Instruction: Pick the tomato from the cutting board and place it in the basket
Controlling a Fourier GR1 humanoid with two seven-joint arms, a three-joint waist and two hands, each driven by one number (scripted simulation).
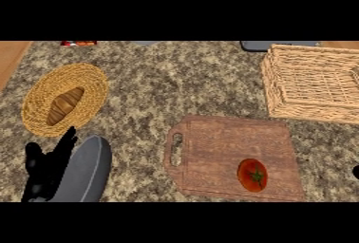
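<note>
Tomato (252,175) lies on board (217,142), lower right of frame. Basket (316,111) stands upper right, behind the board. Bread (65,105) rests on mat (91,80), left. Left hand (45,166) sits lower left.

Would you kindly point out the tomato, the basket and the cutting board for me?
tomato (252,175), head view, its red middle.
basket (275,80), head view, left wicker wall.
cutting board (224,142), head view, bare wood.

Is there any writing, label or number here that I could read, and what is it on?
No readable text anywhere.
The tomato, cutting board, basket and mat with bread carry no writing.
A red thing at the top edge shows too little to read.
</note>
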